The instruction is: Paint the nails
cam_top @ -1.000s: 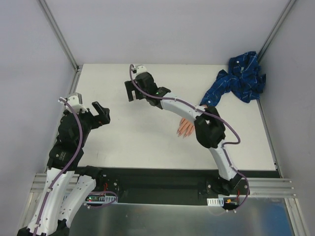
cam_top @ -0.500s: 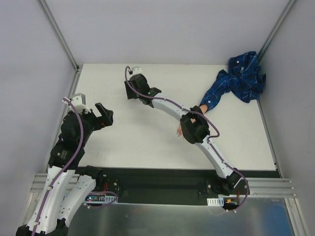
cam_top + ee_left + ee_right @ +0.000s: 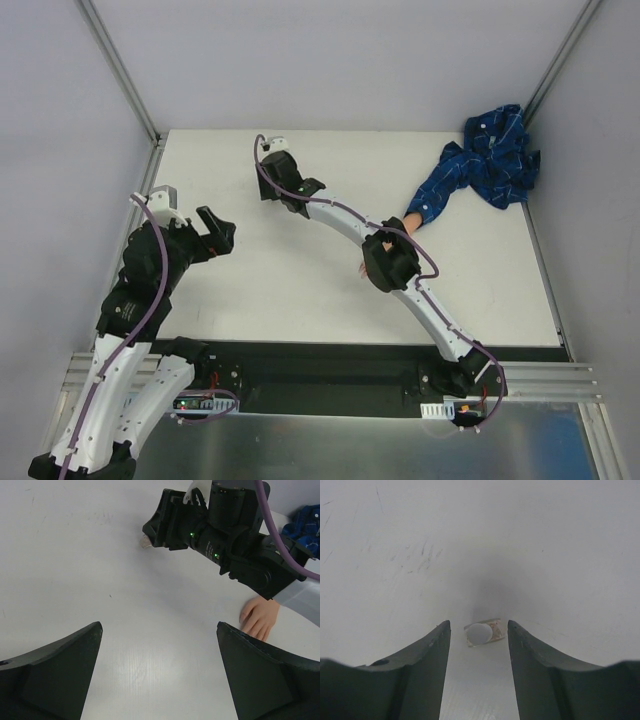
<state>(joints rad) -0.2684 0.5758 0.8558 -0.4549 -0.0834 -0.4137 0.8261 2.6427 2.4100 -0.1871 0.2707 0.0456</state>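
Listing the worktop (image 3: pixel 300 290) from the top view, left to right:

1. Left hand (image 3: pixel 218 228), at about 9 o'clock. Fingers spread wide and empty, raised off the surface and aimed toward the centre. Judged to be parked there so that it is out of the other arm's way.

2. Polish bottle (image 3: pixel 482 632), at about 11 o'clock. Small and clear, standing upright, pale cap end toward the wrist camera. It lies far from the painting site, so it has to be fetched first.

3. Right hand (image 3: pixel 478 623), same position. The arm is stretched diagonally across the worktop. Fingers half-spread, one on each side of the bottle, with a sliver of bare surface showing on either side, so nothing is clamped. The placement reads as lining up a pinch.

4. Mannequin hand (image 3: pixel 260 619), at about 4 o'clock. Palm down, largely hidden under the right arm's elbow from above. The nails (image 3: pixel 244 618) sit at its fingertips, too small to make out and not yet attended to.

5. Blue sleeve (image 3: pixel 480 165), bunched at 1 o'clock, trailing from the wrist.
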